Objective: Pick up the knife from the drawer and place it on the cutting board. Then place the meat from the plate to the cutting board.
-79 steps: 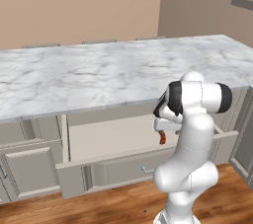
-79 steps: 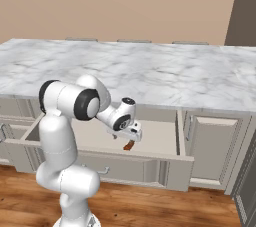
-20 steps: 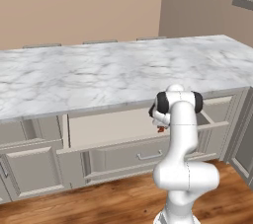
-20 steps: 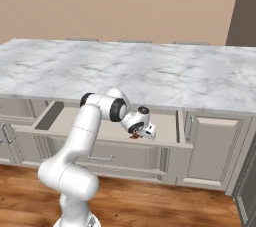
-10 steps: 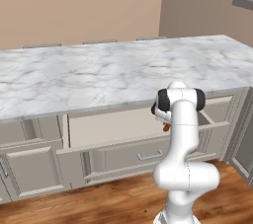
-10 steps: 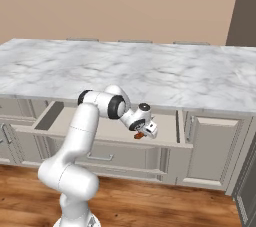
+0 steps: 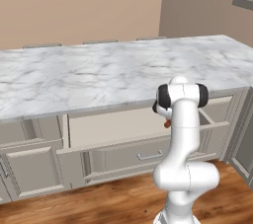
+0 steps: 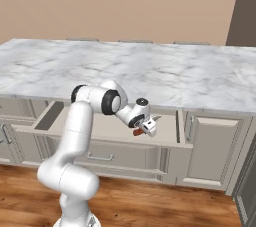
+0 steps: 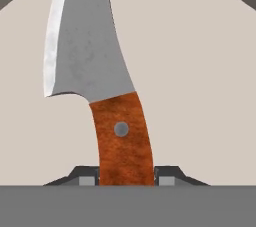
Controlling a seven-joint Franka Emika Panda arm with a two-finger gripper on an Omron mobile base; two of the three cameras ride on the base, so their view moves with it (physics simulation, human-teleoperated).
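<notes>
The drawer (image 7: 109,125) (image 8: 169,140) stands pulled out under the marble counter, its pale cream inside showing. My gripper (image 9: 126,179) (image 8: 148,127) (image 7: 165,118) is down inside the drawer's right part, shut on the knife's reddish-brown handle. The knife (image 9: 107,91) (image 8: 138,132) (image 7: 168,124) points its short grey blade away from the hand, over the drawer's cream floor. In the hand view a dark fingertip (image 9: 88,178) presses each side of the handle. I cannot tell whether the knife is off the floor. The cutting board, the meat and the plate are out of view.
A long grey-white marble counter (image 7: 99,77) (image 8: 150,73) runs over the drawer, close above my hand. Panelled cabinet fronts (image 8: 210,153) and a narrower drawer with a bar handle (image 7: 148,156) sit beside and below. Wooden floor (image 7: 118,203) lies in front.
Over four seconds the arm drew up a little. In the last second the fingers drew together onto the knife's handle; the hand rose a little.
</notes>
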